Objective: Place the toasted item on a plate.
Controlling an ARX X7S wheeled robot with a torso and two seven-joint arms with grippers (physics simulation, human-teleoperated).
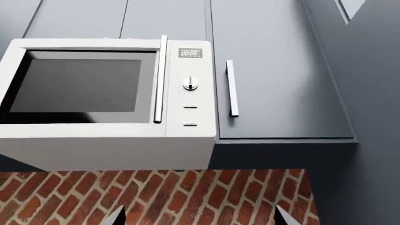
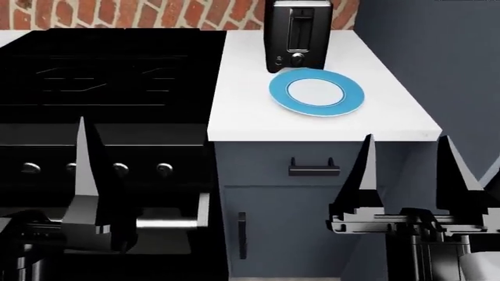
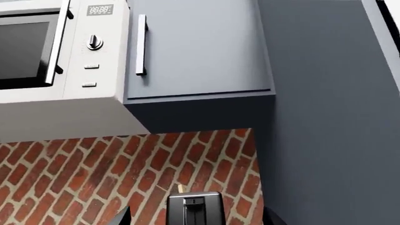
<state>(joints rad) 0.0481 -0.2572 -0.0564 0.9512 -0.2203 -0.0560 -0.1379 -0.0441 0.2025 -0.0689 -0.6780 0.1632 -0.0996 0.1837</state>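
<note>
Left wrist view: white microwave (image 1: 106, 93) with dark glass door, vertical bar handle, digital display and round knob, mounted high beside a grey-blue wall cabinet (image 1: 281, 70) with a steel bar handle. Red brick wall (image 1: 156, 197) below both. Only two dark fingertips (image 1: 115, 216) of the left gripper (image 1: 198, 218) poking in at the frame edge, set wide apart, nothing between them.

Head view: white countertop (image 2: 242, 99) beside a black stove (image 2: 109, 76) with a row of knobs along its front. Black toaster (image 2: 298, 35) standing upright at the back of the counter against the brick. Blue-rimmed plate (image 2: 317, 92) with pale centre lying flat just in front of the toaster, nearly touching its base, bare. No toast visible in the slot from this angle. Grey-blue drawer and cabinet door with black handles under the counter. Left gripper (image 2: 98, 175) low in front of the stove, seen almost edge-on, so spread hard to judge here. Right gripper (image 2: 410, 175) low in front of the cabinet, fingers well apart, holding nothing. Both well short of the counter.

Right wrist view: same microwave (image 3: 56, 56) and wall cabinet (image 3: 194, 47) above, brick beneath. Toaster (image 3: 195, 208) seen near the frame edge, with a small pale tan corner of the toasted item (image 3: 180, 188) sticking up from its top. Tips of the right gripper (image 3: 194, 219) spread to either side, empty.
</note>
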